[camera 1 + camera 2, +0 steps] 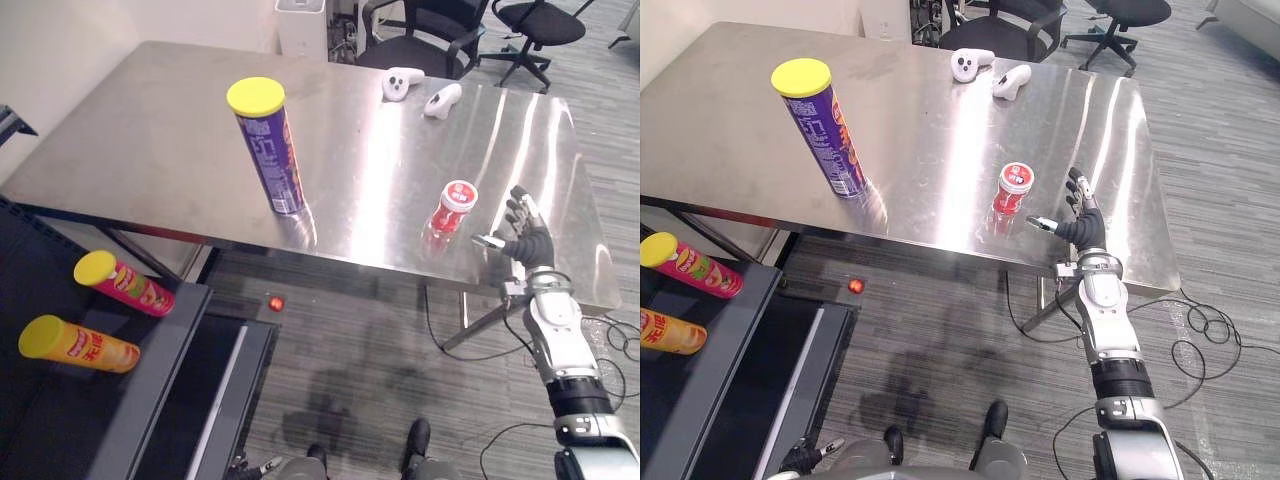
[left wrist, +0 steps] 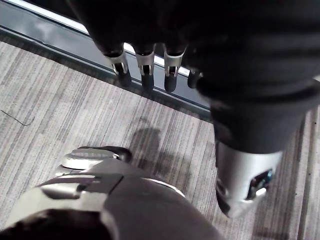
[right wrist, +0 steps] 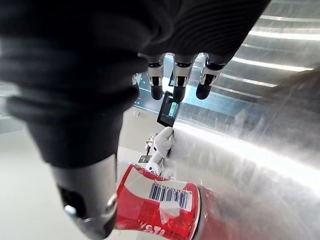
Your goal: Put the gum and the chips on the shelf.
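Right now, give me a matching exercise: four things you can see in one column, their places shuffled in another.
1. tall purple chips can with a yellow lid
2. small red gum bottle
3. pink chips can with a yellow lid
4. small red ball

A. standing on the dark shelf
B. on the grey carpet floor
C. standing midway on the steel table
D. on the table, next to the right hand

Pairs: 1-C, 2-D, 3-A, 4-B.

No wording is legible. The red gum tub (image 3: 150, 216) bears a white barcode label (image 3: 169, 196), digits too small; lettering on the purple chips can (image 1: 272, 150), and the pink can (image 1: 128, 284) and orange can (image 1: 80, 344) near left, is unreadable
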Controlling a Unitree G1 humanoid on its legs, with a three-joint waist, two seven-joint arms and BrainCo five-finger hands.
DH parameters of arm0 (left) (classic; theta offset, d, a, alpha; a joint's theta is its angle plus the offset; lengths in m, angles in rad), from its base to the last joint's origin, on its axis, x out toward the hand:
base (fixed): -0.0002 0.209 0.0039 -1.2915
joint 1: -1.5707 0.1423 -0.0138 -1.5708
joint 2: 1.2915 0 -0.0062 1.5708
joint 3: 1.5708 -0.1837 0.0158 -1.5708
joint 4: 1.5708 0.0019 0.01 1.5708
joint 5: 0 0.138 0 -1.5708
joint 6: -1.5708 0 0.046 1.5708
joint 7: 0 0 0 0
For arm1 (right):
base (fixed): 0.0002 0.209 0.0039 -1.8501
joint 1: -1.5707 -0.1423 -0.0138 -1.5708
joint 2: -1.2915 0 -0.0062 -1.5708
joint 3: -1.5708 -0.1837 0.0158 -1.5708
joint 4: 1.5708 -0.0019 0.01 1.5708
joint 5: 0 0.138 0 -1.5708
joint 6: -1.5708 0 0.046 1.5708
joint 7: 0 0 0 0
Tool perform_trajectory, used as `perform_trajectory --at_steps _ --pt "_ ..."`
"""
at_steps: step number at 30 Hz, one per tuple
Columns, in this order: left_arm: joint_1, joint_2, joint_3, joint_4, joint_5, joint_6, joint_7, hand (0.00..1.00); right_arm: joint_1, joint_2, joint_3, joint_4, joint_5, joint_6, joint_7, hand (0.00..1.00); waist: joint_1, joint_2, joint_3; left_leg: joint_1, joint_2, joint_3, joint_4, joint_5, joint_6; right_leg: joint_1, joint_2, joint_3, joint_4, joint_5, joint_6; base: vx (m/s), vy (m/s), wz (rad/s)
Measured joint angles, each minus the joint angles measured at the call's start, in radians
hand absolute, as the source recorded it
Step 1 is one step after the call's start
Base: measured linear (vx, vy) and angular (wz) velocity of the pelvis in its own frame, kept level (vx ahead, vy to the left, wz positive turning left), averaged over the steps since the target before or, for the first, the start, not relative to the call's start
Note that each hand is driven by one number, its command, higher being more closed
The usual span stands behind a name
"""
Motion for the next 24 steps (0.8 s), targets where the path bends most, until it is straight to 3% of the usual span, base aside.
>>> perform_trajectory --at_steps 24 --pt "0.000 -0.003 -0.011 -0.010 0.000 0.000 0.021 0.00 -0.094 -0.010 0.038 0.062 0.002 0.006 -0.016 0.00 0.032 0.005 0.028 -0.002 -0.008 -0.020 0.000 0.000 0.000 0.003 -0.009 -0.002 0.000 0.001 0.001 0.00 -0.002 0.01"
